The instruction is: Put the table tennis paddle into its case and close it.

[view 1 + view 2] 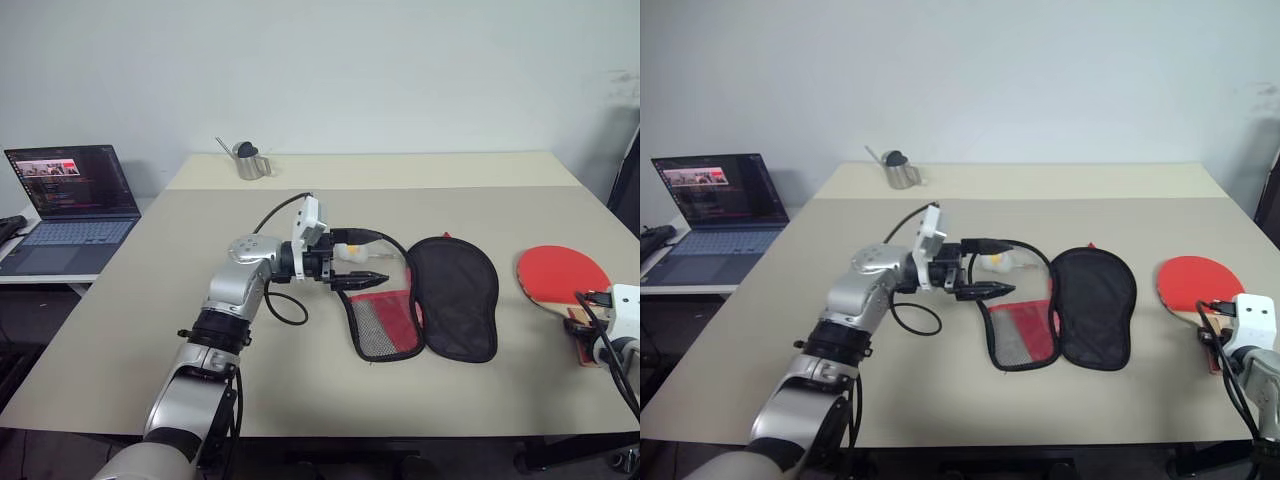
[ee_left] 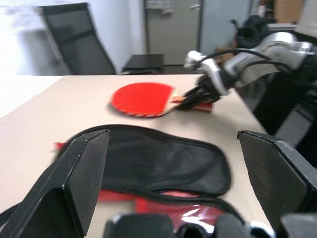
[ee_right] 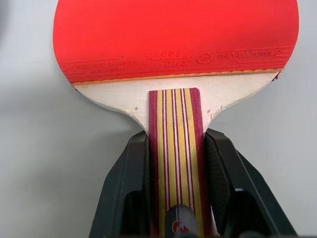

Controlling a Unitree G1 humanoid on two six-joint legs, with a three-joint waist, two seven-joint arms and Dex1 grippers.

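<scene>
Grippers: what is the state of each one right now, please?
Left gripper: open, holding nothing.
Right gripper: jaws closed on the table tennis paddle handle.

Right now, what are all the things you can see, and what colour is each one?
paddle: one, red face with a striped wooden handle, flat on the table's right side.
case: one, red outside and black inside, lying open in the middle of the table, left of the paddle.
can: one, silver metal, at the table's far edge.
laptop: one, dark with its screen lit, on a side desk left of the table.
table: one, beige.
chair: one, black, beyond the table.
left tool: one, black fingers, open, beside the case's left edge, holding nothing.
right tool: one, black fingers, one on each side of the paddle's handle.
</scene>
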